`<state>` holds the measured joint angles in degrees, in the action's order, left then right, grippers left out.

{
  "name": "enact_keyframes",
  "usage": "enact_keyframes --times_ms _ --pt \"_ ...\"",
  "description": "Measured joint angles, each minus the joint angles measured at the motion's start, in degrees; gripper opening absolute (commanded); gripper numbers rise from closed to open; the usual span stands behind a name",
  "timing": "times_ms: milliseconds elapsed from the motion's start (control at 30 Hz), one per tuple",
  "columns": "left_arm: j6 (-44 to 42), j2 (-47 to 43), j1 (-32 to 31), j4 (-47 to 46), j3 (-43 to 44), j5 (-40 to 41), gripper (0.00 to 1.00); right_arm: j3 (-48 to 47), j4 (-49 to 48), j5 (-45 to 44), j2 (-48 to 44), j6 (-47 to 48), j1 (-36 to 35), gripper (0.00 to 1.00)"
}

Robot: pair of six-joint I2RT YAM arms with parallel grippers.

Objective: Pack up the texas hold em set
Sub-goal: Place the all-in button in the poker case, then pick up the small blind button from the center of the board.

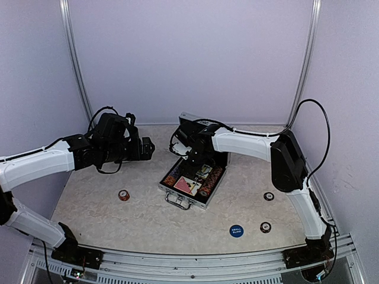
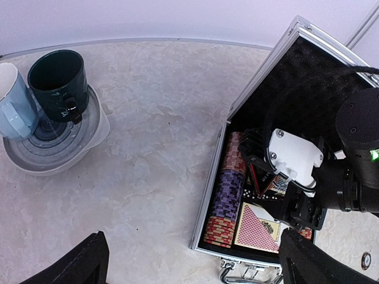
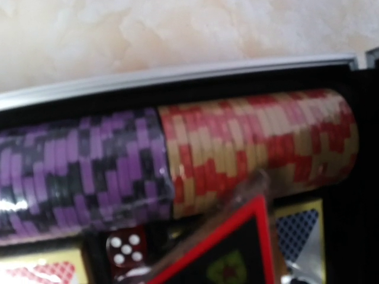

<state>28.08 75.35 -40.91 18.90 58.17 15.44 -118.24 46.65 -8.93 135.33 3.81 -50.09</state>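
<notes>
The silver case lies open mid-table, its black-lined lid raised. Purple chips and red chips fill one row. Beside them lie a red die, a red-backed deck and a blue-backed deck. A clear, red-edged triangle marker sits tilted, close under the right wrist camera. My right gripper reaches down into the case; its fingers do not show. My left gripper hovers open and empty left of the case.
A dark-green mug and a light-blue mug stand on a grey plate at the back left. Loose round buttons lie on the table: a red one, a blue one, two small ones.
</notes>
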Motion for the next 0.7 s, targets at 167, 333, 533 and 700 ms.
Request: enact_keyframes --times_ms 167,333,533,700 --pt "-0.02 0.00 0.00 0.00 -0.02 0.00 0.99 -0.04 0.26 -0.09 0.11 0.11 0.00 0.72" --pt "-0.02 0.00 0.00 0.00 -0.02 0.00 0.99 -0.11 0.26 0.15 0.11 0.28 0.00 0.72" --pt "-0.09 0.02 0.00 0.00 -0.02 -0.07 0.99 -0.11 0.39 0.35 0.11 0.46 -0.02 0.72" --pt "-0.11 0.02 0.00 -0.02 0.00 -0.22 0.99 -0.11 0.66 0.37 0.11 0.68 -0.07 0.72"
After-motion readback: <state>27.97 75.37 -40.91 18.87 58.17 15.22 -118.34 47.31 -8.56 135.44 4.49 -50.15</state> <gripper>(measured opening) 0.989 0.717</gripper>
